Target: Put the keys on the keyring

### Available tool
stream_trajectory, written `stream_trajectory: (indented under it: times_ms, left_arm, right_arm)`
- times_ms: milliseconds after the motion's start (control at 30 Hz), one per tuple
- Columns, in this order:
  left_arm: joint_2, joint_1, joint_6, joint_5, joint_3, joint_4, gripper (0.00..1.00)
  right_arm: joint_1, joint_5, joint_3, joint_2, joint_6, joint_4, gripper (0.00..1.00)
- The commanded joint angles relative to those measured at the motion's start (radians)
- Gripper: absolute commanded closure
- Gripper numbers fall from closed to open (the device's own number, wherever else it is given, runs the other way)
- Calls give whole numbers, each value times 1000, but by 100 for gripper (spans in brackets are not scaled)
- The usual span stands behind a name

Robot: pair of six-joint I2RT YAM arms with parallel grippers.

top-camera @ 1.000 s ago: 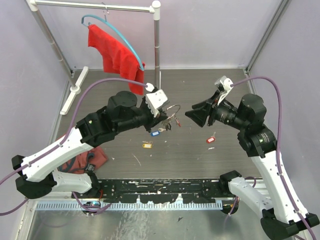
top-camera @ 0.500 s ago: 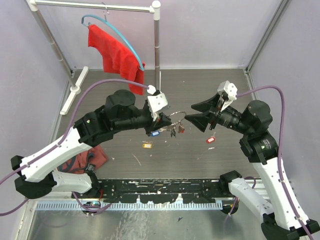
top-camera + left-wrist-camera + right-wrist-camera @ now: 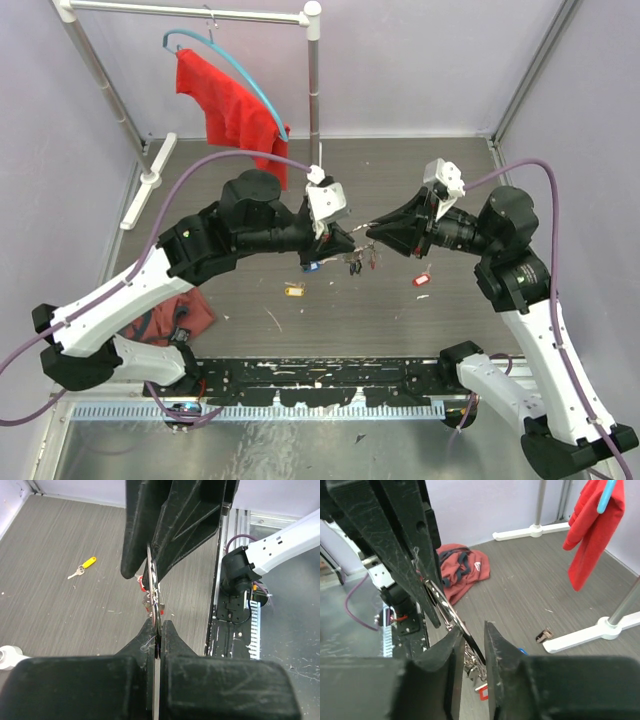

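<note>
The keyring point(image 3: 358, 231) hangs in the air between both grippers over the middle of the floor. Several keys point(image 3: 356, 263) dangle under it, with a red tag point(image 3: 481, 692) among them. My left gripper point(image 3: 340, 238) is shut on the ring, seen edge-on in the left wrist view point(image 3: 155, 602). My right gripper point(image 3: 373, 232) has closed on the ring's other side; the wire point(image 3: 442, 602) crosses its narrow gap. A loose red-tagged key point(image 3: 421, 280) lies on the floor to the right.
A yellow-tagged key point(image 3: 293, 290) lies on the floor below the left gripper. A clothes rack point(image 3: 314, 90) with a red cloth point(image 3: 230, 110) on a blue hanger stands at the back. A red bag point(image 3: 170, 320) lies at the left. A small dark item point(image 3: 543, 635) lies by the rack's foot.
My right gripper was wide open beside the ring and has now closed on it. My left arm has carried the ring a little to the right.
</note>
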Motion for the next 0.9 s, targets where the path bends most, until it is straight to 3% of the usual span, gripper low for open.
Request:
stream_trajectory:
  times_ms: [0,67,100,233,333,600,867]
  left_arm:
    - [25,0,17,60,50,15,100]
    - [21,-1,17,55,48,25,97]
    - [16,0,16,51,42,35,92]
    - [-52,0,5,13,-29,122,50]
    - [-121,0,-9,-31,-121,208,36]
    - [-261,0,-38,-169,-322,378,34]
    - [-236,-4,9,-301,-346,472,46]
  right_arm:
    - [1,-30,11,-19,38,92,84]
    - [1,-20,13,-29,43,100,98]
    - [1,-14,18,-33,45,100,99]
    - [1,34,58,-48,52,87,99]
    - [2,72,92,-48,53,71,99]
    - [1,153,178,-28,64,16,99]
    - [1,184,203,-4,130,27,99]
